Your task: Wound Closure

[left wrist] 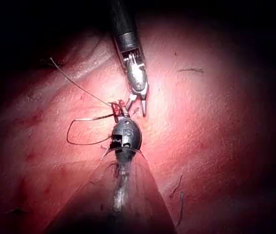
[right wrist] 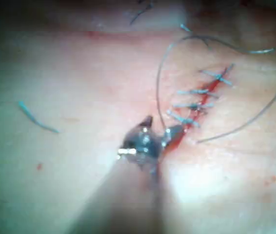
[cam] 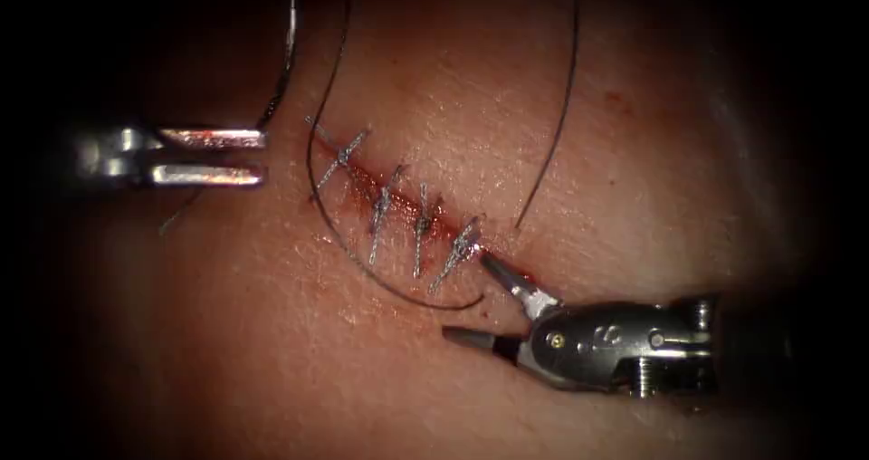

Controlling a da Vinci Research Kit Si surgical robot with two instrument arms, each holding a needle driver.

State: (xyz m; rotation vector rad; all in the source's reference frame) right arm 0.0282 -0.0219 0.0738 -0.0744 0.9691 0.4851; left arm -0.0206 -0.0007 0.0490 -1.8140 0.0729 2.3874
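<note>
The cut (cam: 398,202) runs down to the right across the tissue (cam: 634,152), crossed by several pale stitches (cam: 421,229). My right tool (cam: 467,297) stands open at the cut's lower end, with its upper jaw tip touching the last stitch and nothing held between the jaws. My left tool (cam: 262,157) waits open on the left of the cut. The shiny curved needle (cam: 290,43) rises just beyond the left tool's upper jaw, outside the tissue; I cannot tell whether it touches that jaw. Dark thread (cam: 312,179) loops round the cut's left side.
A second strand of thread (cam: 561,107) comes down on the right of the cut and ends near the last stitch. Red fluid (cam: 362,184) lines the cut. A cut end of thread (right wrist: 35,122) lies loose on the tissue, away from the stitches.
</note>
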